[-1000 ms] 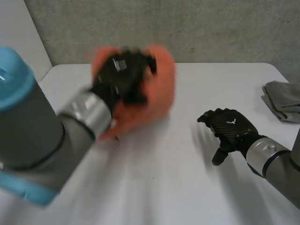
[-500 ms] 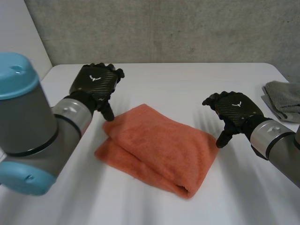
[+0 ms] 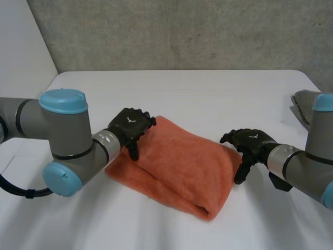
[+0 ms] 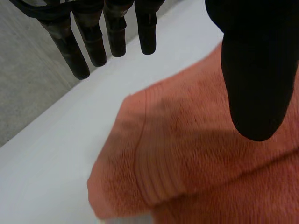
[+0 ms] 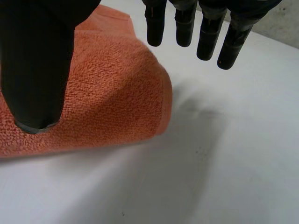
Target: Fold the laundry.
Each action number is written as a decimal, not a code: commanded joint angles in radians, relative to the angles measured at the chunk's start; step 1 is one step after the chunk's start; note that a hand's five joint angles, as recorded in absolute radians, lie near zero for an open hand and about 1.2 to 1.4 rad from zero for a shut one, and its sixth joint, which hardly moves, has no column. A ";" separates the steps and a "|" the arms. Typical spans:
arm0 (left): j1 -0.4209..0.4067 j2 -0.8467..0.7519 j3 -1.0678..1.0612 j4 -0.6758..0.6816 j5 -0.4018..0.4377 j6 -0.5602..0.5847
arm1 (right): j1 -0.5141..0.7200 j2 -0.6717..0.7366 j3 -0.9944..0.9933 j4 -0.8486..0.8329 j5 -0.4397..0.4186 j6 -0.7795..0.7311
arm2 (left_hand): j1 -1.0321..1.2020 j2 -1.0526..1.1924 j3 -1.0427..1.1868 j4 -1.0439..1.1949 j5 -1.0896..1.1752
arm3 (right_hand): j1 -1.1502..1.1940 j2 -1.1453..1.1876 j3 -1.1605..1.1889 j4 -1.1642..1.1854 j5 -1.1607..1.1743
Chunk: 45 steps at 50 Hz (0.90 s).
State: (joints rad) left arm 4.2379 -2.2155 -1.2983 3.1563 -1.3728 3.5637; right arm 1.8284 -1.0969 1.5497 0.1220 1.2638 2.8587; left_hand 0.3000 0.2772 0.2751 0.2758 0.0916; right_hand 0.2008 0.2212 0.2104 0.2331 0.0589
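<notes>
Flanking the towel point(image 3: 177, 166), left robot hand point(image 3: 129, 125) and right robot hand point(image 3: 250, 144) are unclenched (empty).

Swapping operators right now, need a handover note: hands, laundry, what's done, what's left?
Left hand: open, fingers straight, at the orange towel's left corner, gripping nothing.
Right hand: open, at the towel's right end, thumb beside it.
Done: the towel lies folded in layers mid-table.
Grey cloth: at the table's right edge, partly behind the right arm; whether it is folded is unclear.
Left: probably tidy the towel if needed, then check the grey cloth.
</notes>
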 commanded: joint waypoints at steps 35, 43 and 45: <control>0.043 -0.055 -0.026 0.071 -0.072 0.150 | 0.250 -0.233 0.398 -0.252 0.009 0.001 | 0.591 0.614 0.616 0.616 0.625 | 0.084 0.063 0.074 0.051 0.051; 0.042 -0.081 -0.009 0.074 -0.078 0.178 | 0.259 -0.212 0.428 -0.314 0.060 0.062 | 1.007 1.030 1.032 1.032 1.041 | 0.113 0.093 0.103 0.081 0.081; 0.042 -0.081 -0.007 0.074 -0.081 0.178 | 0.259 -0.196 0.429 -0.327 0.071 0.079 | 1.096 1.119 1.121 1.120 1.130 | 0.134 0.113 0.124 0.101 0.101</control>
State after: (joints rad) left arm 4.2811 -2.2843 -1.3161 3.2304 -1.4468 3.7314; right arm 2.0846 -1.3228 1.9663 -0.1615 1.2941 2.8790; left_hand 0.8911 0.8884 0.8866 0.8901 0.7051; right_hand 0.2043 0.2236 0.2376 0.2351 0.0626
